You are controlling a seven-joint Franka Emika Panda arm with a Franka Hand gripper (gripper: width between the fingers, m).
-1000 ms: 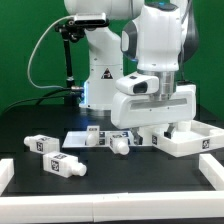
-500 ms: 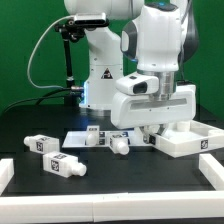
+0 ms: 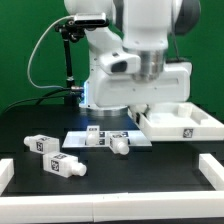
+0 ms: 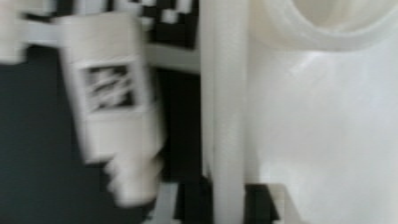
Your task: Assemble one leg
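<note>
Several small white legs with tag stickers lie on the black table: one (image 3: 42, 143) and another (image 3: 63, 165) at the exterior view's left, two more (image 3: 97, 139) (image 3: 120, 144) by the marker board (image 3: 80, 134). My gripper (image 3: 139, 113) is shut on the raised rim of the large white tray-like panel (image 3: 182, 122) and holds it. In the wrist view the panel's rim (image 4: 224, 120) runs between my two dark fingertips (image 4: 187, 205), with my gripper (image 4: 224, 205) closed around it. One leg (image 4: 107, 90) lies beside the rim, apart from my fingers.
White border rails lie along the table's front edge (image 3: 110, 192), left side (image 3: 5, 172) and right side (image 3: 212, 165). The robot base (image 3: 98, 80) and a black stand (image 3: 68, 60) are behind, before a green backdrop.
My arm has moved toward the exterior view's left and upward. The panel has come along with it, now higher and farther back. The legs have not moved.
</note>
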